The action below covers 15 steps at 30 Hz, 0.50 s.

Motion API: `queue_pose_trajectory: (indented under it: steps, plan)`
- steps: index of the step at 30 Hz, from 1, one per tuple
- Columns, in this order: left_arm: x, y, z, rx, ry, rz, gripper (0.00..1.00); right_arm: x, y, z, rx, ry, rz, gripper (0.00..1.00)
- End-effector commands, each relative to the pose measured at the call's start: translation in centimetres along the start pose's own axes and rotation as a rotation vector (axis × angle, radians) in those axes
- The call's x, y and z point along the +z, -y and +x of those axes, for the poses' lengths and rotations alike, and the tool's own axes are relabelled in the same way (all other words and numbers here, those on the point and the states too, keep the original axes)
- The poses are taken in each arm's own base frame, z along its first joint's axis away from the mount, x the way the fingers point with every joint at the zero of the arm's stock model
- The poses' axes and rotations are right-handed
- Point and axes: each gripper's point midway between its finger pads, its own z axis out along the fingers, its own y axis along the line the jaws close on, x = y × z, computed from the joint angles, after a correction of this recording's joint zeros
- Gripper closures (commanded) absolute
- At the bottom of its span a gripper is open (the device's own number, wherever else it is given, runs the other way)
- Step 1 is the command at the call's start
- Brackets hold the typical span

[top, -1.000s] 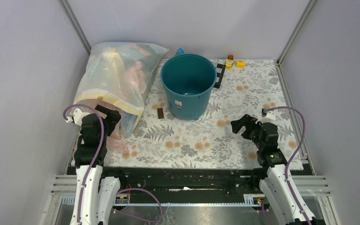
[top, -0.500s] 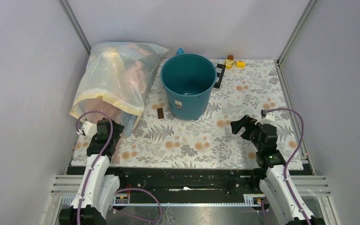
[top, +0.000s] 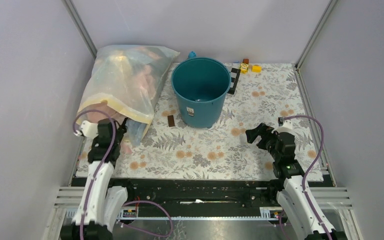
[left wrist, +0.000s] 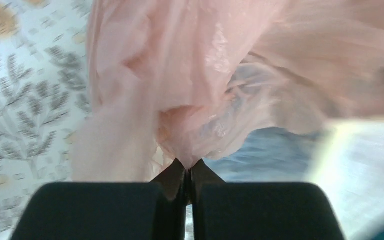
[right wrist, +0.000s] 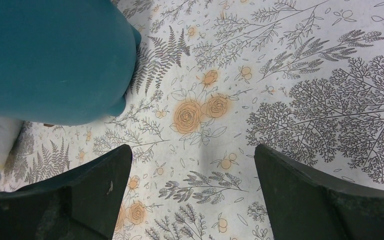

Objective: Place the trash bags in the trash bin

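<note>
the left end effector (left wrist: 187,167) is clenched, its two dark fingers pressed together on a gathered pinch of the pink trash bag (left wrist: 200,85), so it is grasping thin film with no gap showing between the tips. the film fans out from that pinch in loose folds, and bluish plastic lies just beyond it. judged from this, the step in hand is carrying the pink trash bag to the trash bin (top: 207,112), which stands upright to the right of it on the floral surface (top: 215,150), mouth open, apparently with nothing inside. to do this well the arm should lift high enough that the hanging film clears the rim, then move over the middle of the opening before letting go; a low drag could snag on the large clear bag (top: 122,82), which lies stuffed at the back left, just beside the bin, or could tip the bin. the film is slippery, so the pinch should be firm. the right end effector (right wrist: 192,152) is released, jaws spread wide, holding nothing, hovering over the surface near the bin's base.
</note>
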Motion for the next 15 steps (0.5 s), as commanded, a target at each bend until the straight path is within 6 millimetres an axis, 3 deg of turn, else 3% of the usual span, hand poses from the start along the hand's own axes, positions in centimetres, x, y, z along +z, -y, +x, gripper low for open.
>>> queue_pose_trajectory:
  steps: [1, 5, 10, 15]
  plan:
    - [-6.1, 5.2, -4.0, -0.141, 0.053, 0.290, 1.00, 0.3, -0.9, -0.7, -0.009, 0.023, -0.037, 0.00]
    - [-12.3, 9.7, -5.9, -0.132, 0.029, 0.577, 1.00, 0.4, -0.8, -0.6, -0.007, 0.018, -0.037, 0.00]
    - [-22.0, 16.3, -4.5, 0.021, -0.164, 1.098, 1.00, 0.0, -1.4, -1.3, -0.015, 0.054, -0.063, 0.00]
    - [-27.9, 18.1, -3.1, 0.067, -0.357, 1.364, 1.00, -0.5, -1.6, -1.7, -0.026, 0.082, -0.077, 0.00]
